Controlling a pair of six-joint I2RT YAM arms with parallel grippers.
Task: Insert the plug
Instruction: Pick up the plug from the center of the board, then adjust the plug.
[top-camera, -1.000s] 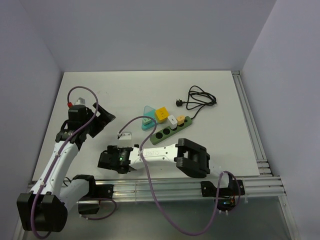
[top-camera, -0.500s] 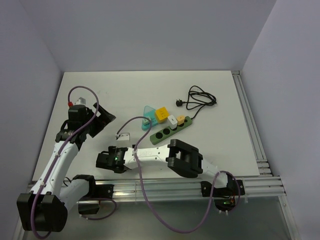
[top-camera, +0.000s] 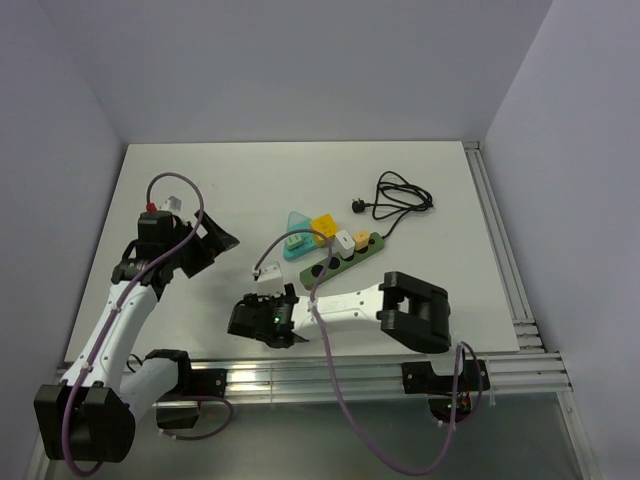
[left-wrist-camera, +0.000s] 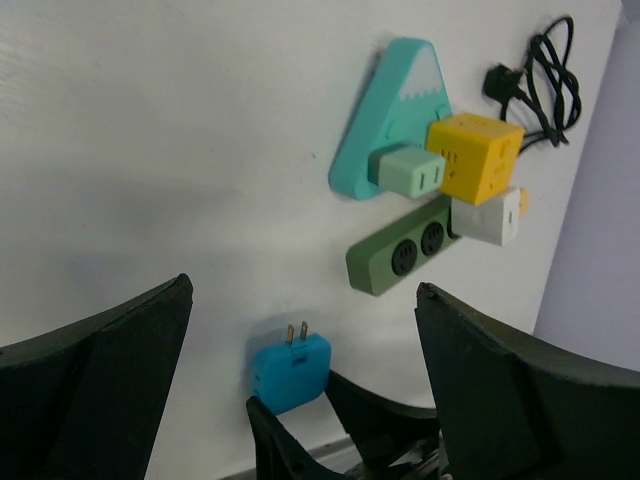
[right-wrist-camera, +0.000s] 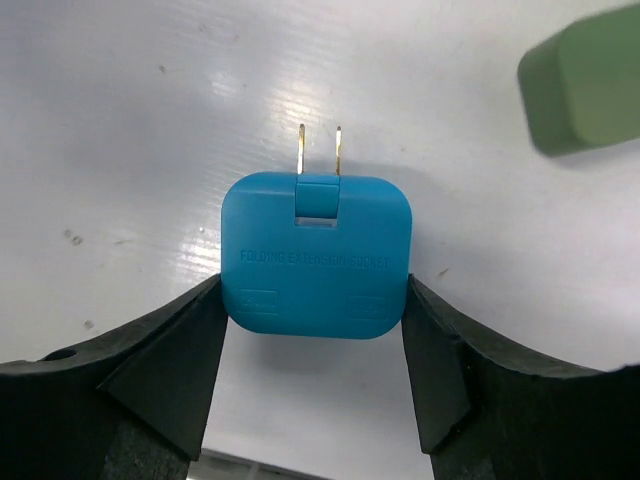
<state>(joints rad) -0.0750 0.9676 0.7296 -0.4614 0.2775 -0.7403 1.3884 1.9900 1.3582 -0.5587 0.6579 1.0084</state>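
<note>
The right end effector (right-wrist-camera: 315, 295) pinches a blue plug (right-wrist-camera: 315, 245) by its two sides, with the prongs pointing to 12 o'clock over the white tabletop (right-wrist-camera: 140, 120). The green power strip (right-wrist-camera: 580, 85) lies near, at 2 o'clock. The left end effector (left-wrist-camera: 305, 290) hangs spread wide.

On the white desk (top-camera: 250, 180), near its middle: a teal triangular adapter (top-camera: 297, 222) lying flat with a mint-green plug (top-camera: 291, 243) seated in its near part, a yellow cube adapter (top-camera: 322, 229) just beside it on the right, and a white cube adapter (top-camera: 347, 240) right of that, slightly nearer. Farther right and farther back, a loosely coiled black cable (top-camera: 405, 195). Along the desk's right and near edges, aluminium rails (top-camera: 505, 260).
</note>
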